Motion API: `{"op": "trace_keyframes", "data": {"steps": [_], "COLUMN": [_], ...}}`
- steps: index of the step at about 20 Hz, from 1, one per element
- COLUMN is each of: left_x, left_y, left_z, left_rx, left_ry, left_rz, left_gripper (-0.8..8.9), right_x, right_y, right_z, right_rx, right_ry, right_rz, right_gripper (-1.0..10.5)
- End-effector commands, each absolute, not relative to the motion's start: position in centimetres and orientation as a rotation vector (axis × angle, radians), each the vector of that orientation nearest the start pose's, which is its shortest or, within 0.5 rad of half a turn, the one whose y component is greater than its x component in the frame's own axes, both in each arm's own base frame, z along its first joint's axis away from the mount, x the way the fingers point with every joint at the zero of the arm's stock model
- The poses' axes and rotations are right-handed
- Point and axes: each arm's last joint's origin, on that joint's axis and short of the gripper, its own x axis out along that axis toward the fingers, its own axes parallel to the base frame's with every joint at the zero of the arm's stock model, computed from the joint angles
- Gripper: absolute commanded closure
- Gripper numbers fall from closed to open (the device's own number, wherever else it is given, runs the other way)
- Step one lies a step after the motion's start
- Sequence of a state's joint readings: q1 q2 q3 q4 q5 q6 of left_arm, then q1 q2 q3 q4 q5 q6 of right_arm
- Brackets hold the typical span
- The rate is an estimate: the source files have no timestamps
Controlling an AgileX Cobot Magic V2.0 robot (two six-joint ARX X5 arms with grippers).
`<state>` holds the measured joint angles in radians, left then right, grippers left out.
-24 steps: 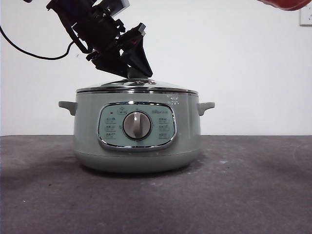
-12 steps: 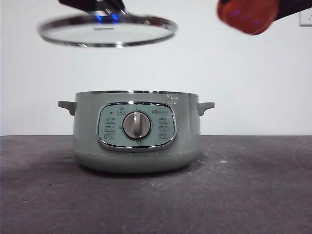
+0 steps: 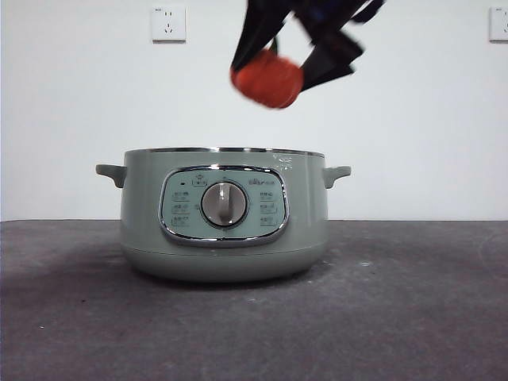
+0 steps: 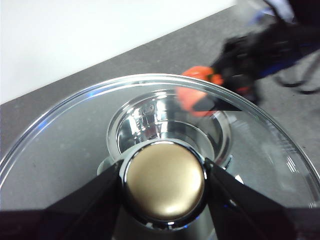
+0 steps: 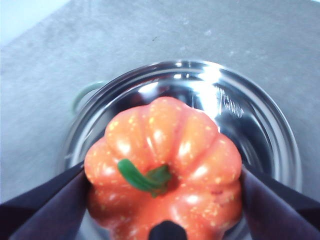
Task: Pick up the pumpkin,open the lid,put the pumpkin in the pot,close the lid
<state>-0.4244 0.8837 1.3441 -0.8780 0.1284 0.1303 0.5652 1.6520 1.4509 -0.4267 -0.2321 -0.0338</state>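
pot [image 3: 223,214] mouth uncovered, pumpkin [image 3: 268,78] above

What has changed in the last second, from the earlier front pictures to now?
The left gripper lifted the lid off the pot and carried it up, out of the front view; it still grips the knob. The right gripper brought the pumpkin in from the upper corner to above the open pot. The pot has not moved.

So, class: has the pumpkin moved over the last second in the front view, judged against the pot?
Yes. The pumpkin, clamped in the right gripper, has travelled left and down from the top right corner to hang above the open pot.
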Motion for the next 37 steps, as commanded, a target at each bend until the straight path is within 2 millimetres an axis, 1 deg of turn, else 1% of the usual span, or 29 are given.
{"op": "trace_keyframes", "data": {"steps": [1,4,6,9,12,18,19,20,21,22,24,27,28,30,32,33,34,37], "left_x": [10.4,9.1,8.8,8.7,8.7,8.7,8.7,8.7,8.7,8.7,8.7,8.8,8.8,9.3,10.4,11.2,12.0,15.0], "left_y": [-5.1,-4.5,-4.4,-4.3,-4.3,-4.3,-4.3,-4.3,-4.3,-4.3,-4.4,-4.4,-4.4,-4.7,-5.1,-5.6,-6.0,-7.5], "left_z": [44.0,44.1,44.0,43.9,43.9,43.8,43.8,43.8,43.8,43.8,43.8,43.9,43.9,44.0,43.7,43.6,43.5,43.0], "left_rx": [0.170,0.165,0.154,0.156,0.155,0.156,0.156,0.155,0.156,0.156,0.156,0.156,0.155,0.154,0.166,0.174,0.174,0.167], "left_ry": [0.304,0.292,0.303,0.320,0.319,0.325,0.324,0.325,0.325,0.325,0.325,0.323,0.317,0.311,0.335,0.349,0.352,0.358], "left_rz": [-0.569,-0.568,-0.567,-0.568,-0.569,-0.570,-0.571,-0.572,-0.573,-0.573,-0.573,-0.573,-0.573,-0.576,-0.584,-0.605,-0.613,-0.663], "left_gripper": [8.22,8.22,8.22,8.22,8.22,8.22,8.22,8.22,8.22,8.22,8.22,8.22,8.22,8.22,8.22,8.22,8.22,8.22], "right_x": [33.0,34.7,35.2,35.5,35.6,35.3,35.2,35.2,35.2,35.2,35.2,35.3,35.4,35.2,34.1,33.1,32.0,27.9], "right_y": [22.5,24.6,25.6,26.5,27.0,27.1,27.1,27.1,27.1,27.1,27.1,27.2,27.2,27.0,25.5,24.0,22.7,18.2], "right_z": [30.1,27.4,25.5,23.6,22.3,21.4,21.3,21.3,21.3,21.3,21.3,21.7,22.2,24.6,28.7,31.3,33.4,39.1], "right_rx": [-0.174,-0.248,-0.318,-0.347,-0.388,-0.417,-0.415,-0.405,-0.404,-0.391,-0.381,-0.372,-0.358,-0.344,-0.360,-0.351,-0.336,-0.286], "right_ry": [0.658,0.687,0.695,0.725,0.748,0.805,0.813,0.823,0.827,0.832,0.835,0.822,0.815,0.752,0.660,0.627,0.608,0.554], "right_rz": [0.799,0.804,0.785,0.801,0.775,0.781,0.780,0.774,0.773,0.766,0.762,0.759,0.753,0.730,0.621,0.559,0.508,0.434], "right_gripper": [9.6,9.6,9.6,9.6,9.6,9.6,9.2,7.7,5.6,4.3,3.7,3.7,3.7,3.7,3.7,3.8,3.8,3.8]}}
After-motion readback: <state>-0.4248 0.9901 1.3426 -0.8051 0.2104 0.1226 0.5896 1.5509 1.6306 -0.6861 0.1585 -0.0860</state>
